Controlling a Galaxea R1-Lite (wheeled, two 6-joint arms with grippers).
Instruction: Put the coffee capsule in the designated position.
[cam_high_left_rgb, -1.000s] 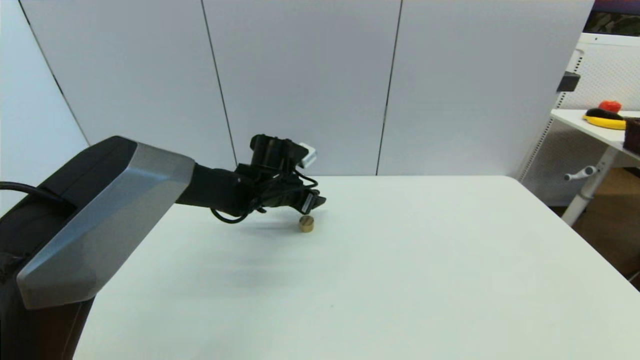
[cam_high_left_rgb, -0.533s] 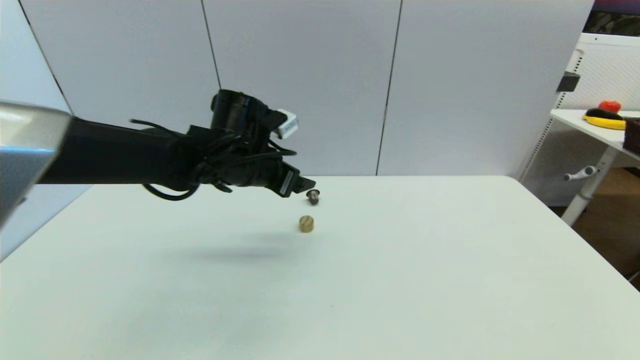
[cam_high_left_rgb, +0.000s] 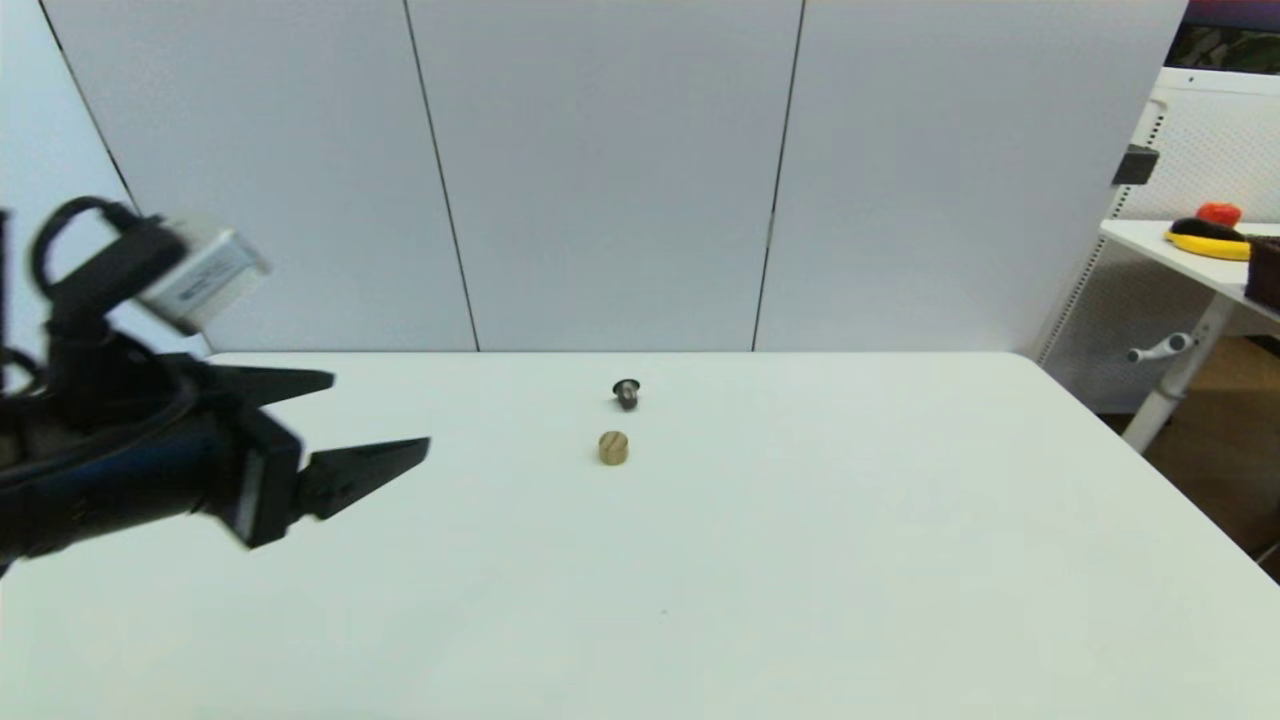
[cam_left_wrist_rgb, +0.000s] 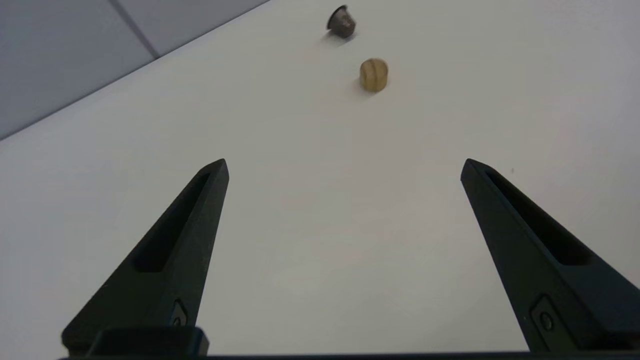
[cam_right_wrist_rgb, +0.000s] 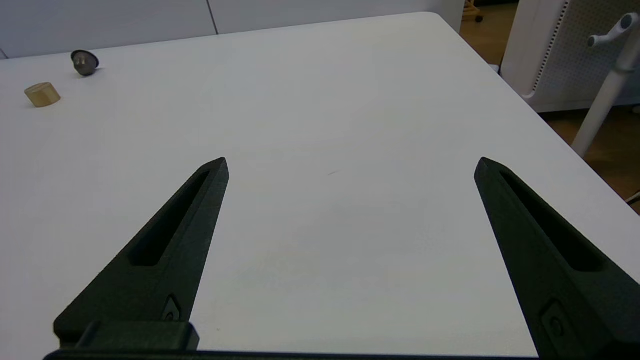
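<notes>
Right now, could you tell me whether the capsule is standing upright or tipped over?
Tipped. The capsule lies on its side on the table, its flared rim on edge, just beyond the cylinder and apart from it.

Dark grey coffee capsule (cam_high_left_rgb: 626, 392) lies tipped, ungripped.

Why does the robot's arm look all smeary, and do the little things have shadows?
Head view: the left gripper is blurred; the capsule and wooden cylinder look sharp. Left wrist view: each casts a faint soft shadow on the table.
</notes>
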